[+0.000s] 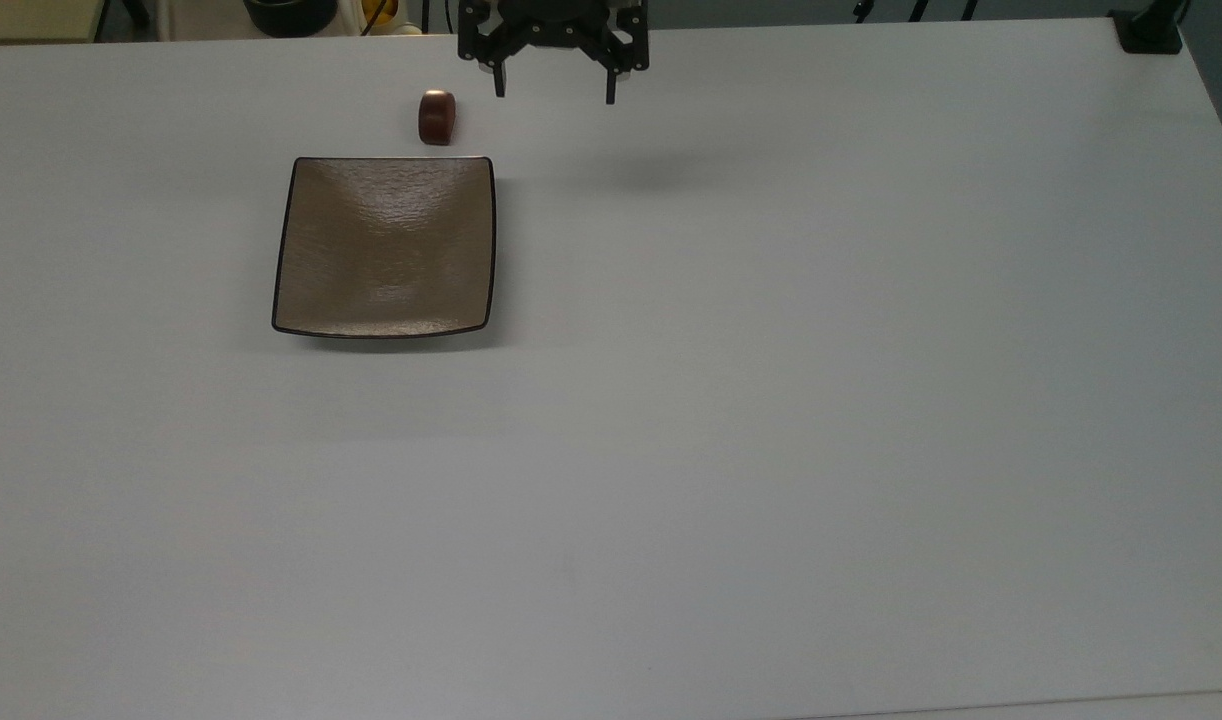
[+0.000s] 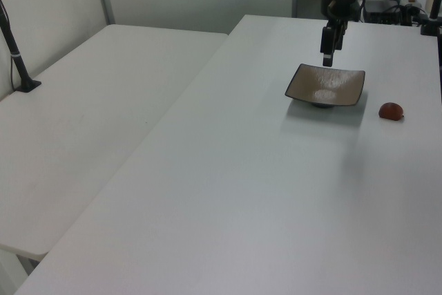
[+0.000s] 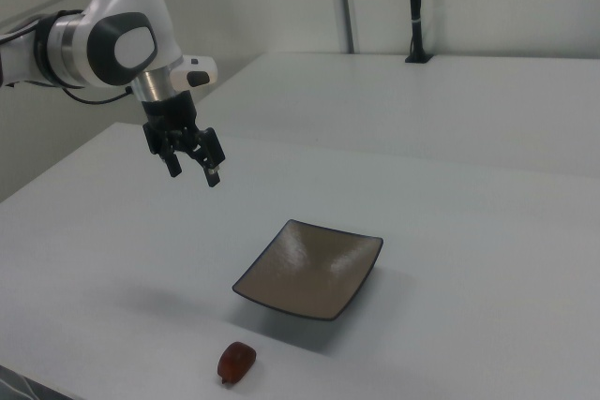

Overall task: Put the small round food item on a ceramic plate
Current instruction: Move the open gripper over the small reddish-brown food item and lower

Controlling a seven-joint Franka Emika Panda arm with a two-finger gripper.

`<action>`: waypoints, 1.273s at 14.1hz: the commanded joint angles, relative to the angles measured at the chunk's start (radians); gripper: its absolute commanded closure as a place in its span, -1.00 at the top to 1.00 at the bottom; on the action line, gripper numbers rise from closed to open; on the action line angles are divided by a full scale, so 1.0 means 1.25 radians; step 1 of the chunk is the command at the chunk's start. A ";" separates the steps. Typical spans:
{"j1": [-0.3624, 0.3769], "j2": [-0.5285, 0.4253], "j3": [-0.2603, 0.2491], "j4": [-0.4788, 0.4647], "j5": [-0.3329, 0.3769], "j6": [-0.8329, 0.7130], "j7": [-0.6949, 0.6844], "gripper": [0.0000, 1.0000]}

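In the top view, the small round food item (image 1: 437, 117) lies on the pale worktop (image 1: 771, 400) close to the worktop's far edge, just beyond the far edge of the ceramic plate (image 1: 385, 246) and near the plate's far right corner as the top view shows it, with a narrow strip of bare worktop between them. The plate sits flat, nothing on it. The gripper (image 1: 554, 96) hangs near the far edge of the worktop, to the top view's right of the food item, its two fingers spread wide and holding nothing. A faint shadow (image 1: 661, 172) lies on the worktop to the top view's right of the plate.

In the left view, the gripper (image 2: 327, 63) hangs just beyond the plate (image 2: 326, 86), apart from it; seen side-on here, its fingers overlap, so the spread is hard to judge. The food item (image 2: 391, 110) rests on the worktop (image 2: 242, 191) to the left view's right of the plate, close to the worktop's edge on that side.

In the right view, the white and black arm (image 3: 103, 44) reaches in from the right view's left, and the gripper (image 3: 194, 176) hangs well above the worktop (image 3: 487, 231), fingers apart and empty. The plate (image 3: 312, 269) lies lower right of it, and the food item (image 3: 237, 362) sits near the worktop's near edge, just beside the plate's nearest corner, not touching it.
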 commanded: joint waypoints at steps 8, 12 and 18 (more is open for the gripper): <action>0.003 -0.115 -0.084 -0.201 -0.019 -0.010 -0.106 1.00; 0.003 -0.117 -0.098 -0.278 -0.058 0.003 -0.141 1.00; -0.002 -0.105 -0.144 -0.369 -0.138 0.058 -0.186 1.00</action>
